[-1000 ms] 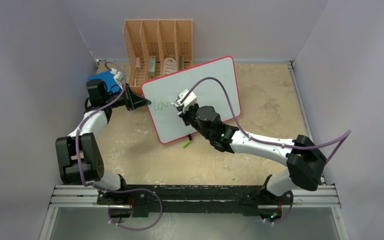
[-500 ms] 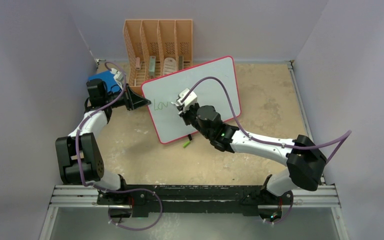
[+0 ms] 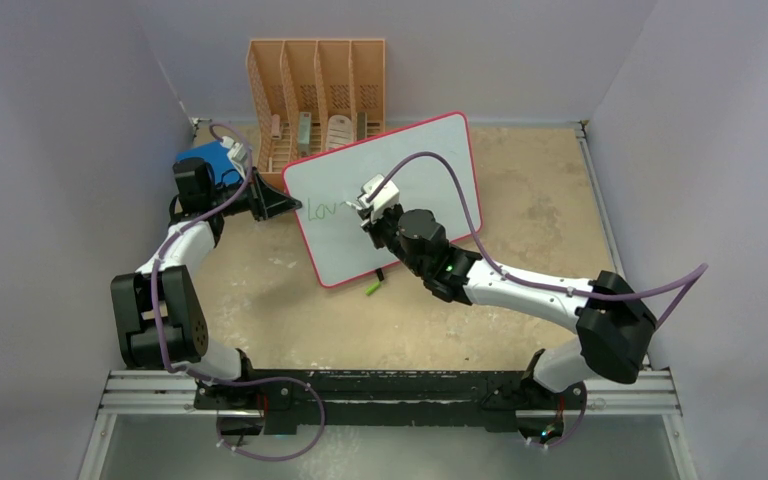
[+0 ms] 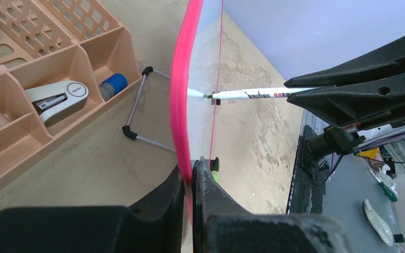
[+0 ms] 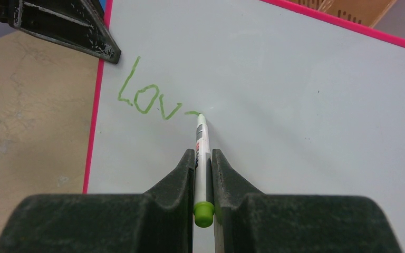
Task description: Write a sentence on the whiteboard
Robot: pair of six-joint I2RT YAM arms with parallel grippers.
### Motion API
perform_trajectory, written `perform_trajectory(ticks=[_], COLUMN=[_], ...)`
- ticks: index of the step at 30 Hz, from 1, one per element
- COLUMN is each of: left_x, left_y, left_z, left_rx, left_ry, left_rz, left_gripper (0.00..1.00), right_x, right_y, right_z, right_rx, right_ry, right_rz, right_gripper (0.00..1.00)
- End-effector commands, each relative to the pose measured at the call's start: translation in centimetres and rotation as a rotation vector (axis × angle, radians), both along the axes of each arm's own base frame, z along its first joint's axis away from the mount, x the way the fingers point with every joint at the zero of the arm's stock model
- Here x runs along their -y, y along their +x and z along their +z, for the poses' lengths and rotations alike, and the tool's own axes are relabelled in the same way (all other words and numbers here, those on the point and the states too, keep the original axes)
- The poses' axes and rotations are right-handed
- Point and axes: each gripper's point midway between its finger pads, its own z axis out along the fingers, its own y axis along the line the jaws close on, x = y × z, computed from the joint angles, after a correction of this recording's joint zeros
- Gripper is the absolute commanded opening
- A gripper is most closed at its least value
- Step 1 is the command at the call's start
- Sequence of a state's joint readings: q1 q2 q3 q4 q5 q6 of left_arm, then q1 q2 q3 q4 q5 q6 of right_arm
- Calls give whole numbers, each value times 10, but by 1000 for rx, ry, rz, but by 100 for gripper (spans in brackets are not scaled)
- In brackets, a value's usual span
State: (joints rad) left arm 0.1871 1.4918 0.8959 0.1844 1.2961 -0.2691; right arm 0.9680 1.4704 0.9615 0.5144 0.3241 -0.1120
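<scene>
The whiteboard (image 3: 430, 180) stands tilted on the table, white with a pink rim (image 4: 182, 79). My left gripper (image 4: 191, 171) is shut on its left rim, seen at the board's left edge in the top view (image 3: 290, 205). My right gripper (image 5: 202, 158) is shut on a white marker (image 5: 201, 142) with a green end. The marker's tip touches the board. The sentence (image 5: 147, 100) reads "Lov" in green, with a short stroke begun at the tip. In the left wrist view the marker (image 4: 253, 94) meets the board from the right.
An orange divided organizer (image 3: 315, 100) stands behind the board, with a stapler (image 4: 55, 96) in one slot. A blue book (image 3: 205, 160) lies at the back left. A green cap (image 3: 371, 289) rests on the table by the board's front edge.
My right gripper has shifted slightly to the right along the board with the marker. The left arm and the board have not moved.
</scene>
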Motion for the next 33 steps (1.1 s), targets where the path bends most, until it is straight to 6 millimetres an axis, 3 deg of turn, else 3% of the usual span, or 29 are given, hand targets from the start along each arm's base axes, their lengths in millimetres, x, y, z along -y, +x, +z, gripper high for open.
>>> perform_trajectory(ticks=[1, 33], left_x=[5, 6], left_y=[1, 1], left_z=[16, 17], left_rx=[99, 100], left_ry=[29, 27], left_rz=[-23, -28], left_gripper=[0, 0], right_x=[10, -6], right_y=[8, 13], right_z=[19, 36], right_rx=[33, 62], right_ry=[43, 77], right_rz=[-53, -17], right_gripper=[0, 0])
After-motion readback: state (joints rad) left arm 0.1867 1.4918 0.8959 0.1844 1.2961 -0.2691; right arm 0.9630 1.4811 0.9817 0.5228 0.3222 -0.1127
